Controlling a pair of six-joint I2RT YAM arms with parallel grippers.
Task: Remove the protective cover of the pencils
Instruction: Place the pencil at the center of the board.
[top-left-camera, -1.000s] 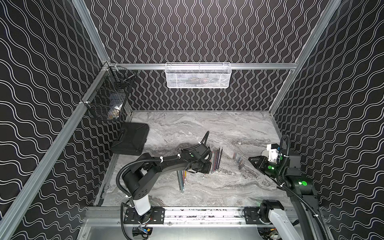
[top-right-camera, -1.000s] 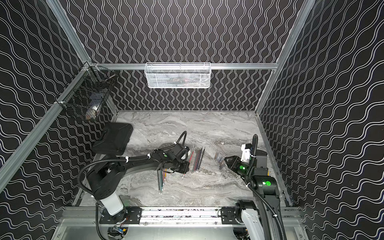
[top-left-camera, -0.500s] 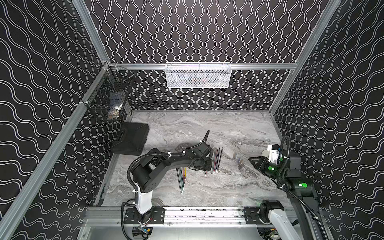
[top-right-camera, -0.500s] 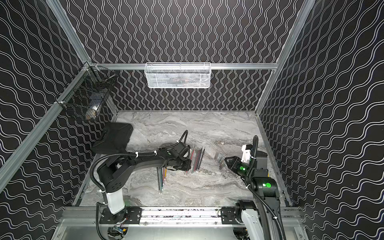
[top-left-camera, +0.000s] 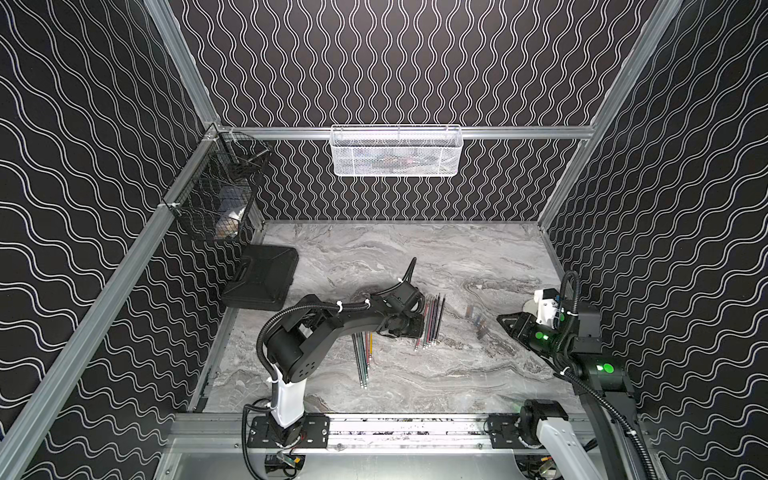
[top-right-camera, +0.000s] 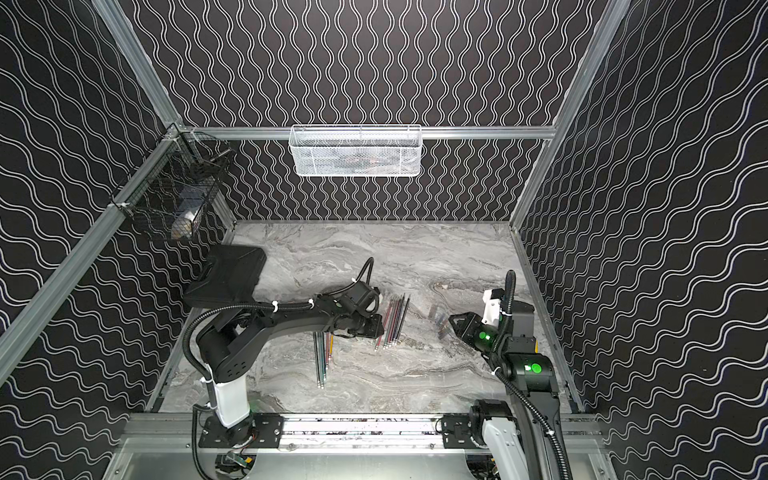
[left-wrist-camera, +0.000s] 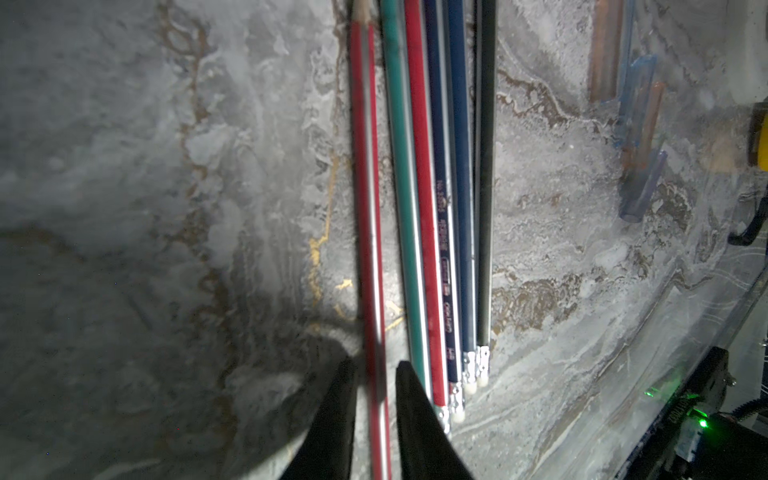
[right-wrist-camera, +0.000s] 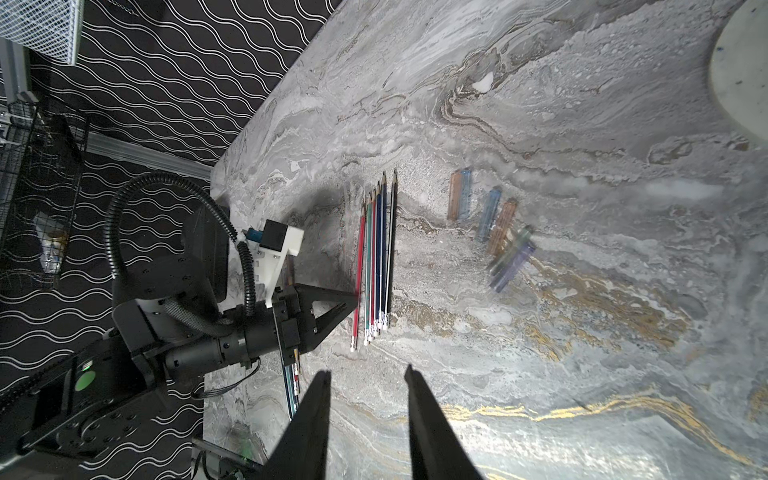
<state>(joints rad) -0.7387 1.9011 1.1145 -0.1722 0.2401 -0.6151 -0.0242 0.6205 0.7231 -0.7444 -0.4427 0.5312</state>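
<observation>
Red with a pale stripe, one pencil (left-wrist-camera: 368, 208) is straddled by the left gripper (left-wrist-camera: 376, 370), whose jaws are seen slightly apart, a thin gap showing on either side of the shaft, so nothing is judged to be clamped. The shaft is blurred there, and whether it is touched by either finger cannot be told. It is laid just beside a tight row of pencils (right-wrist-camera: 376, 257) in teal, red, navy and black, points bared and erasers turned toward the robot's base; the row is probably kept together so that finished pieces can be told from the rest. A second bunch (top-left-camera: 362, 357) is half hidden beneath the left arm (top-left-camera: 332, 320), and whether its tips are covered cannot be made out. Between the row and the right gripper (right-wrist-camera: 366, 370), translucent covers (right-wrist-camera: 496, 226) in orange, blue and purple are scattered on the marble table (top-left-camera: 415, 257), seemingly set aside clear of the work. The right gripper is held near them, jaws apart and nothing between. In both top views the covers are smeared and cannot be counted.
</observation>
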